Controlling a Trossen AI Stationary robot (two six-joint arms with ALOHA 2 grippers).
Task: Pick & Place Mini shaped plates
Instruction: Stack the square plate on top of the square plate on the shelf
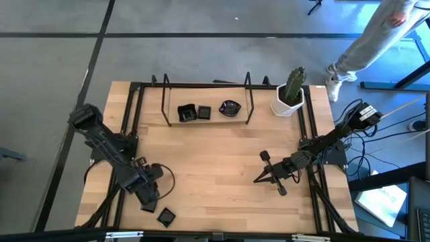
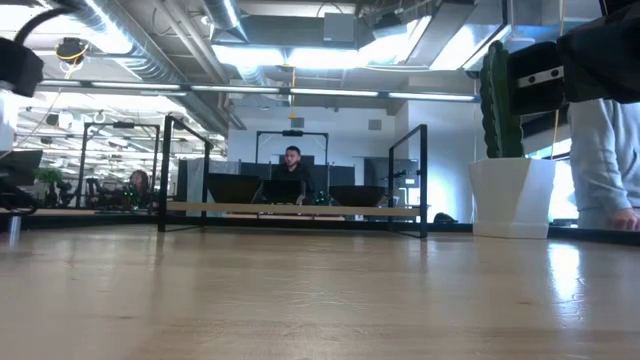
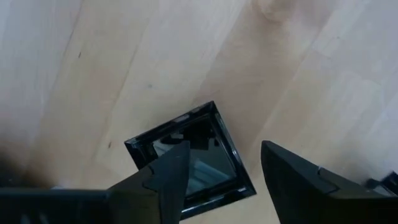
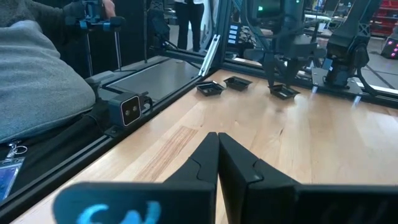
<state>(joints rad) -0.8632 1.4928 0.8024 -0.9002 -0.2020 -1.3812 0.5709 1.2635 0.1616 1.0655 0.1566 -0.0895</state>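
Note:
Three glossy black square mini plates lie flat near the table's front left: one [image 1: 166, 216], one [image 1: 147, 204] and one [image 3: 186, 158] under my left gripper [image 3: 221, 155]. That gripper points down, open. One finger [image 3: 169, 177] stands over this plate's middle, the other [image 3: 298, 180] beyond its corner. The right wrist view shows the same plate [image 4: 283, 92] below the gripper. Three more plates [image 1: 203, 113] rest on the far rack's shelf. My right gripper [image 4: 217, 142] hangs shut and level over the right half [image 1: 257, 179], holding nothing. My left gripper comes at the square plate from above, fingers pointing down, one over the plate's inside [image 3: 199, 163] and one past its corner. Whether either finger touches the plate, I cannot tell. The plate lies flat on the table.
A white pot with a cactus [image 1: 290, 94] stands at the far right corner. A black frame [image 1: 138, 121] runs round the table, and a rack [image 1: 208, 101] stands at the far edge. A small camera [image 4: 129, 109] sits on the near rail. A person [image 1: 376, 37] stands beyond the far right corner.

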